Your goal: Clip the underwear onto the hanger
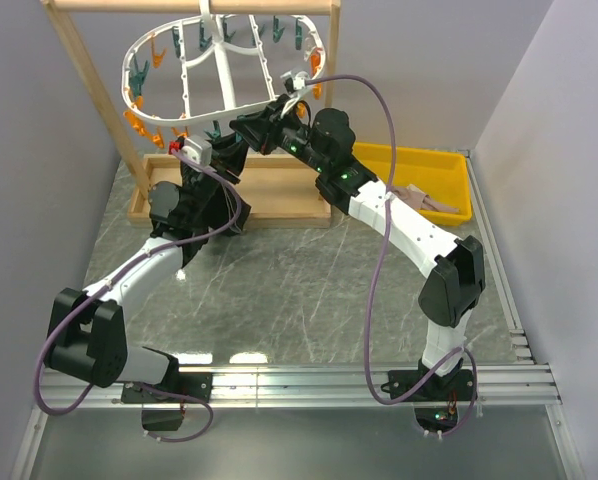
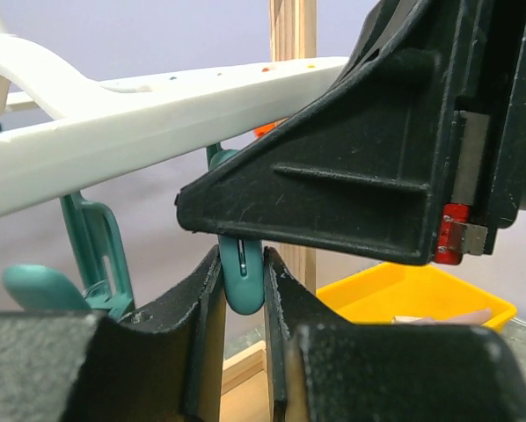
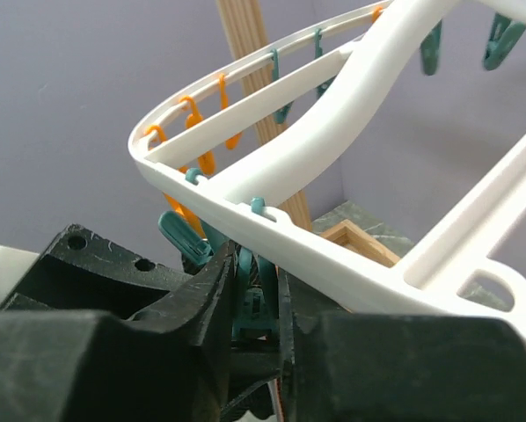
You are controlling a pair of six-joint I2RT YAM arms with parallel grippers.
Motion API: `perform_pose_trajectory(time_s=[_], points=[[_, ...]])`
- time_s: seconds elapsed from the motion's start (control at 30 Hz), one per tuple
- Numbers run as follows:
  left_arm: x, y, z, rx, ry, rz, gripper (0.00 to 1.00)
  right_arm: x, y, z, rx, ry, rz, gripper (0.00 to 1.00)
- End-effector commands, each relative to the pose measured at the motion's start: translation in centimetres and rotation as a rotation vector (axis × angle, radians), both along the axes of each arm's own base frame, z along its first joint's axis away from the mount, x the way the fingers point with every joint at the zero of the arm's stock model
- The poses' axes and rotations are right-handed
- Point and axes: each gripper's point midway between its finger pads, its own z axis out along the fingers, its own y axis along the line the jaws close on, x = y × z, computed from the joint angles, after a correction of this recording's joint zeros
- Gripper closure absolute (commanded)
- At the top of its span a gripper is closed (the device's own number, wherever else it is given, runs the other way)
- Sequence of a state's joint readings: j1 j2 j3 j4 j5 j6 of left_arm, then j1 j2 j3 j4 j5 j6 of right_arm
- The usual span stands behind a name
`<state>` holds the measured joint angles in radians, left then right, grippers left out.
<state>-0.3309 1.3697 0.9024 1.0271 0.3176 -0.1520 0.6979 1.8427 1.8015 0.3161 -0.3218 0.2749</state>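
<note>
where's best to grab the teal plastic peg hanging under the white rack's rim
Probably the rounded lower end, from below: the teal plastic peg hangs straight down under the white plastic oval drying rack's rim, which blocks the top. The left gripper pinches it there.

— How many racks?
— One hanger (image 3: 316, 251), one wooden frame (image 1: 99, 100).
— Arms?
— Two: a left arm (image 1: 144, 268) and a right arm (image 1: 409, 225).
— Bins?
— One yellow bin (image 1: 419, 155), one pinkish cloth (image 1: 429, 200).
— Pegs (image 2: 244, 286)?
— Orange and teal, crowded and overlapping; I can't give a sure count.
</note>
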Motion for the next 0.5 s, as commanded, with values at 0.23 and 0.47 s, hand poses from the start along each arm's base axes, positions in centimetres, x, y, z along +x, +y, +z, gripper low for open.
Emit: perform_pose_trajectory(time_s=[0.23, 0.47], points=[[-2.1, -0.8, 0.2, 0.036, -0.013, -0.056, 0.62, -0.3, -1.3, 4.9, 0.124, -0.033, -0.028, 1.0], [-4.0, 0.2, -1.1, 0.139, 0.045, -0.068, 0.52, 0.1, -1.4, 4.4, 0.115, -0.007, -0.047, 1.0]])
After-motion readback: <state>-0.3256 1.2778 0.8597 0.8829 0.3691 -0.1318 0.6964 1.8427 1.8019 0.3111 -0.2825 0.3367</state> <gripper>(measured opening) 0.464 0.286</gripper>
